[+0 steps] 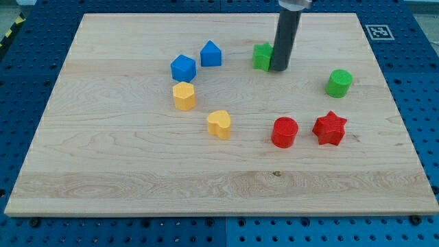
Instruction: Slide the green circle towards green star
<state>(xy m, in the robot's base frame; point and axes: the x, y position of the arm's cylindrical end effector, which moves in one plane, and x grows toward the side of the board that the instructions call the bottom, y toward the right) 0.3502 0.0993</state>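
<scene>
Well right of claw (279,69): green circle (339,82)

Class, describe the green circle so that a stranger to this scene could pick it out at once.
On the wooden board, look to the view's right edge. The green circle stands alone above the red star. It is a round cylinder, unlike the green star beside my tip.

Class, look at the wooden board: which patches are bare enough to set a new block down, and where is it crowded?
Bare: the wide strip along the view's bottom, below the yellow heart, red circle and red star; also the view's left side, beyond the blue blocks and yellow block. Crowded: around the green star, where my tip stands touching it, left of the green circle.
</scene>
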